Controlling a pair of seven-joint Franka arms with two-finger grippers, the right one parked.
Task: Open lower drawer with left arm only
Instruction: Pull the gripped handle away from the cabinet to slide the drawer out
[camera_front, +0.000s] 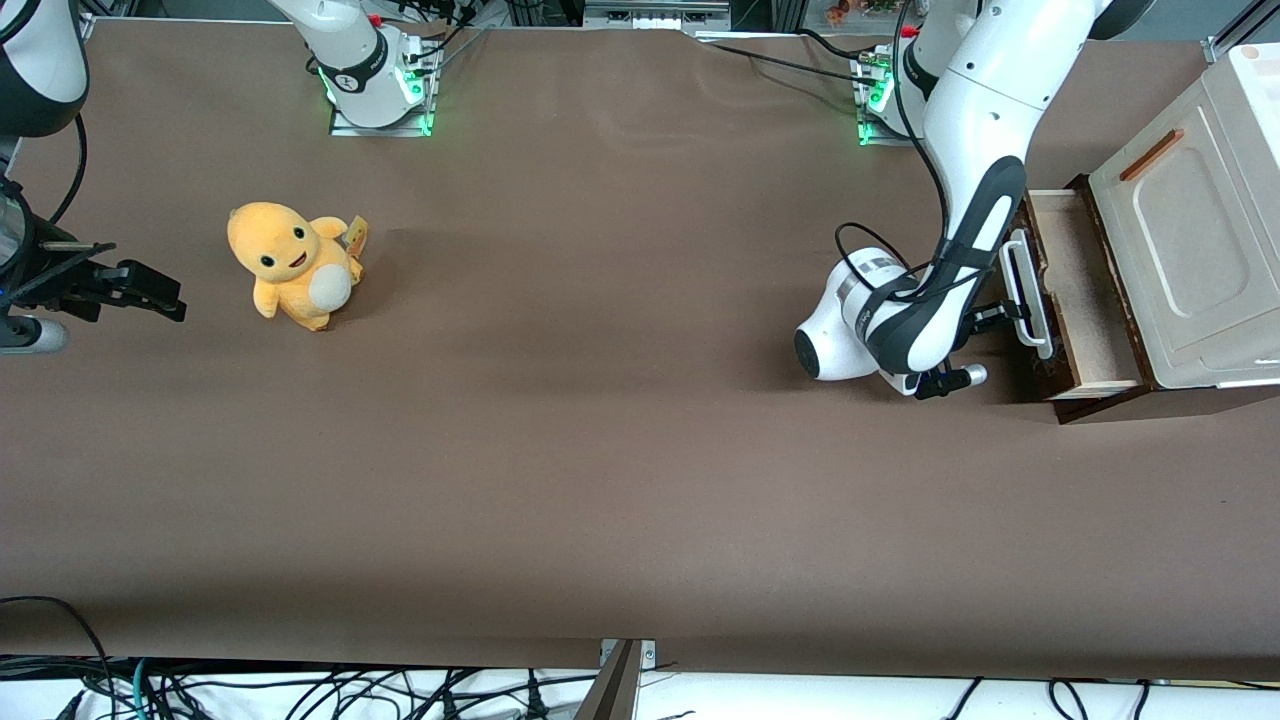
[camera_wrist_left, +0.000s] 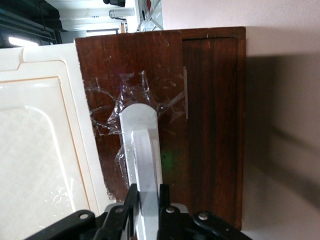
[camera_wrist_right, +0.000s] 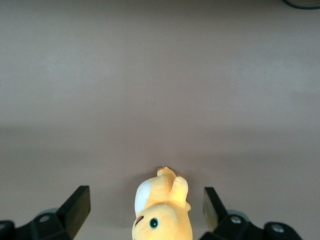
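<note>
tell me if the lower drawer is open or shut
Open: the lower drawer shows its pale inside, and the gripper grips its white handle.

My own forearm hides my hand from the front, the wrist view cuts off the white handle my fingers clamp, and the cabinet runs past the picture's edge.

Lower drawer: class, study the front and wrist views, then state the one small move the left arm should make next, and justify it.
Probably release: open the jaws and back the gripper off the white loop handle. The lower drawer already stands pulled out, its pale wood inside exposed in front of the cream panel, while the jaws are closed on the handle.
</note>
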